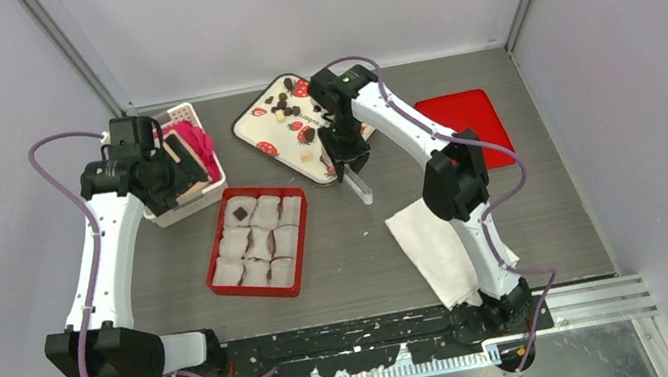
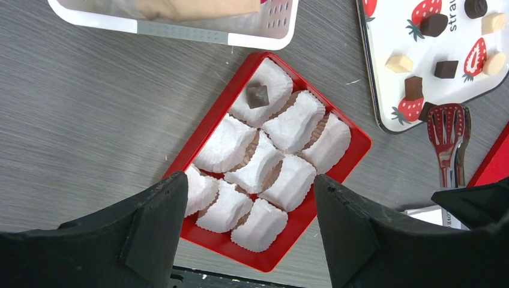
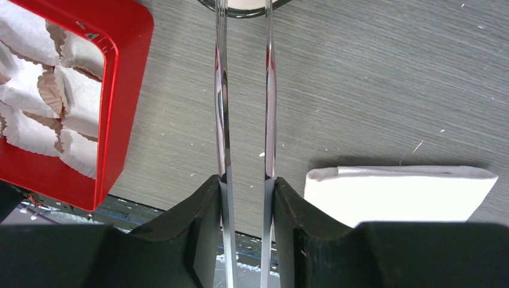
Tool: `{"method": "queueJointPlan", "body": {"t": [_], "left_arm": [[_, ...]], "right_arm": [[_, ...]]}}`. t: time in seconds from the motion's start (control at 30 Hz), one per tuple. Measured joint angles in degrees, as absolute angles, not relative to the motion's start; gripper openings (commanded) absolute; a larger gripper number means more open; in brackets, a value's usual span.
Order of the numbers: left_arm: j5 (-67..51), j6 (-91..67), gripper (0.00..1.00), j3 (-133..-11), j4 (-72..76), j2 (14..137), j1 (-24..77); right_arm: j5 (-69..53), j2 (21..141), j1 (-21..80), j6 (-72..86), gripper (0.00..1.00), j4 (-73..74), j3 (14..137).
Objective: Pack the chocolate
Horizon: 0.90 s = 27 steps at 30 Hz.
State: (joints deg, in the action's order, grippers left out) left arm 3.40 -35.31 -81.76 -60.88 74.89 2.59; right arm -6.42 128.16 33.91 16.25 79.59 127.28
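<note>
Now right hand (image 3: 246, 189) grips tongs (image 3: 222, 120) at tray (image 2: 390, 33) edge; best nip one chocolate (image 2: 446, 69) gently, carry level to box (image 3: 126, 90). Left hand (image 2: 249, 186) wide.

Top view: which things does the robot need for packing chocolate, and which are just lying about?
In use: small dark and cream chocolate pieces, white strawberry-printed tray, red box of white paper cups, slim shiny tongs in right gripper.
Lying about: white slotted basket, folded white napkin, flat red panel.

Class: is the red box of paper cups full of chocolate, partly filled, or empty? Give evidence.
Barely filled: one dark chocolate sits in a corner cup of the red box; the other cups visible look empty.
</note>
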Motion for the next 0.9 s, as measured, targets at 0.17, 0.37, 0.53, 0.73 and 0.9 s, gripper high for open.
{"method": "queueJointPlan", "body": {"t": [0.17, 0.37, 0.53, 0.73, 0.9], "left_arm": [[3.4, -35.3, 0.77, -81.8, -60.9, 74.9, 2.5], [3.4, -34.9, 0.77, -81.8, -60.9, 74.9, 2.1], [3.4, -34.3, 0.77, -82.5, -61.1, 74.9, 1.4], [3.7, -34.0, 0.77, -83.6, -61.2, 74.9, 0.7], [4.0, -34.0, 0.77, -83.8, -61.3, 74.9, -0.7]], "right_arm": [[-6.3, 127.7, 35.3, 16.4, 0.01, 80.2, 128.0], [-6.8, 126.8, 40.3, 16.7, 0.01, 79.7, 130.7], [-8.1, 125.5, 47.5, 17.5, 0.01, 76.8, 132.1], [-10.3, 126.3, 55.0, 18.7, 0.01, 72.7, 134.0], [-11.3, 130.4, 58.1, 19.5, 0.01, 69.0, 136.7]]}}
